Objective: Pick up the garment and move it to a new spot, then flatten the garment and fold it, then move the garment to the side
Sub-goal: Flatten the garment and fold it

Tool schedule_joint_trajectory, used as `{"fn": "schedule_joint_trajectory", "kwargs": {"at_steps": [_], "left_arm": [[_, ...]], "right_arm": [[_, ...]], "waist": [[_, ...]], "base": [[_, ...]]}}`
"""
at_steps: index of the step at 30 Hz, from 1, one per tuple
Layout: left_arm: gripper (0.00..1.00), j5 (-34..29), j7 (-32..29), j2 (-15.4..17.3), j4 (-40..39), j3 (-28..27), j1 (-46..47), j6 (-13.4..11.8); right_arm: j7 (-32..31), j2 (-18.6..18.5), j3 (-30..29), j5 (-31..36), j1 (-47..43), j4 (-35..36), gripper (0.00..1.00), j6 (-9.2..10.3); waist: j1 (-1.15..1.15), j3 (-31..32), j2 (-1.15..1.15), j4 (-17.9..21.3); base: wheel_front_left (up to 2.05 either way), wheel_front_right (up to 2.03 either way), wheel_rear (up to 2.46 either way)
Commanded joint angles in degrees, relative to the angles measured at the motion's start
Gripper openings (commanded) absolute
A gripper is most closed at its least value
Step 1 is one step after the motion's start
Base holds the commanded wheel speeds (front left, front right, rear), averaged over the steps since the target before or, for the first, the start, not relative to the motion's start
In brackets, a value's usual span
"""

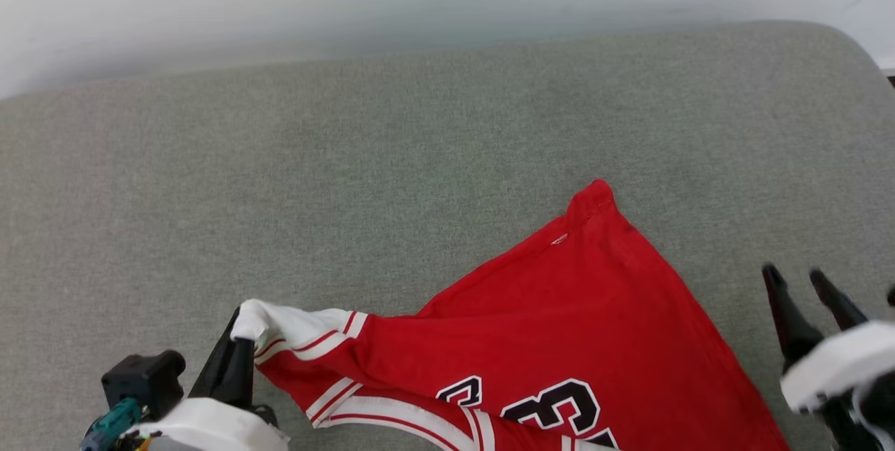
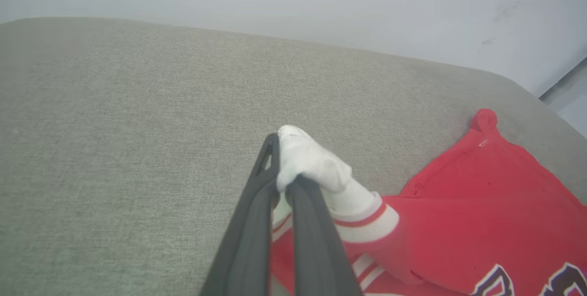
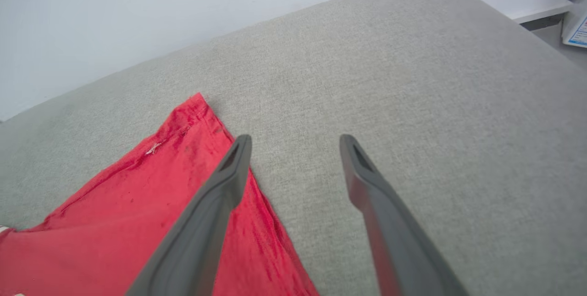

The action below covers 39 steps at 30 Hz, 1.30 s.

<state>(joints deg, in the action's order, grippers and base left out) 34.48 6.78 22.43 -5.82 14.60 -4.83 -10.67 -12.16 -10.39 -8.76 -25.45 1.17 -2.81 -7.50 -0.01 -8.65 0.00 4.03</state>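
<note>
Garment lies on grey cushion, head view 5 o'clock, red corner pointing 12. Left gripper, 7 o'clock, fingers closed tight, pinching white sleeve. Right gripper, 4 o'clock, fingers spread wide, empty, beside garment's edge. Lettering: black white-outlined "3" readable, neighbouring digit partly hidden.

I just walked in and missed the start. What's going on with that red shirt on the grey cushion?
The robot's left gripper is shut on the white sleeve of the garment, a red jersey lying loosely on the grey cushion. The right gripper is open near the garment's right edge and holds nothing. The garment is rumpled, not yet flattened or folded.
</note>
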Motion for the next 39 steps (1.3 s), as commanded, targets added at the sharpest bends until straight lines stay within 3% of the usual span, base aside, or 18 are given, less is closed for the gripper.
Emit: {"fn": "schedule_joint_trajectory", "kwargs": {"at_steps": [1, 4, 12, 20, 25, 26, 27, 28, 29, 32, 39], "left_arm": [[0.00, -0.33, -0.04, -0.13, -0.64, 0.22, 1.19, -0.23], [0.00, -1.08, -0.31, 0.15, -2.10, 0.85, 2.80, 0.11], [0.00, -2.85, -0.32, -0.69, -4.19, 3.54, 8.35, 1.67], [0.00, -2.82, 1.02, -1.88, -3.25, 4.89, 11.42, 3.17], [0.00, -2.59, 1.57, -2.42, -1.88, 5.29, 12.57, 3.67], [0.00, -2.58, 1.64, -2.49, -1.58, 5.32, 12.65, 3.68], [0.00, -2.58, 1.64, -2.53, -1.31, 5.43, 12.74, 3.73], [0.00, -2.55, 1.57, -2.45, -1.05, 5.48, 12.86, 3.81], [0.00, -2.46, 1.42, -2.31, -0.76, 5.48, 12.97, 3.90], [0.00, -2.46, 1.14, -2.00, -0.29, 5.50, 13.39, 3.92], [0.00, -2.65, 1.41, -1.97, 0.35, 4.66, 15.77, 3.25]], "right_arm": [[0.51, -0.75, 1.54, -0.49, 3.06, -1.32, 1.00, 0.02], [-1.71, -3.33, 5.01, -2.47, 9.38, -5.48, 1.00, 0.02], [-24.00, -11.42, 15.86, -7.67, 25.90, -11.34, 1.00, 0.02], [-34.44, -12.55, 23.54, -9.22, 35.88, -16.63, 1.00, 0.02], [-39.10, -11.36, 28.18, -11.14, 36.50, -24.25, 1.00, 0.03], [-39.69, -11.20, 29.08, -11.51, 36.53, -25.35, 0.83, 0.02], [-40.03, -10.93, 29.68, -12.06, 36.61, -26.19, 0.40, 0.02], [-40.04, -10.79, 30.24, -12.29, 36.82, -26.71, 0.05, 0.02], [-39.92, -10.79, 30.77, -12.57, 37.14, -27.19, 0.00, 0.02], [-37.52, -10.94, 31.37, -12.97, 38.36, -27.26, 0.00, -0.05], [-23.83, -11.16, 25.66, -10.18, 39.68, -26.90, 0.00, 0.03]], "waist": [[0.01, -1.08, 0.00, -0.36], [0.01, -3.49, 0.00, -1.07], [0.01, -10.15, 0.00, -4.57], [0.01, -14.55, 0.00, -7.12], [0.01, -15.62, 0.00, -7.92], [0.01, -15.65, 0.00, -8.00], [0.01, -15.57, 0.00, -8.05], [0.01, -15.40, 0.00, -8.05], [0.01, -15.17, 0.00, -8.03], [0.01, -13.92, 0.00, -7.78], [0.01, -9.25, 0.00, -5.96]], "base": [[0.00, 0.00, 0.00], [0.00, 0.00, 0.00], [0.00, 0.00, 0.00], [0.00, 0.00, 0.00], [0.00, 0.00, 0.00], [0.00, 0.00, 0.00], [0.00, 0.00, 0.00], [0.00, 0.00, 0.00], [0.00, 0.00, 0.00], [0.00, 0.00, 0.00], [0.00, 0.00, 0.00]]}}
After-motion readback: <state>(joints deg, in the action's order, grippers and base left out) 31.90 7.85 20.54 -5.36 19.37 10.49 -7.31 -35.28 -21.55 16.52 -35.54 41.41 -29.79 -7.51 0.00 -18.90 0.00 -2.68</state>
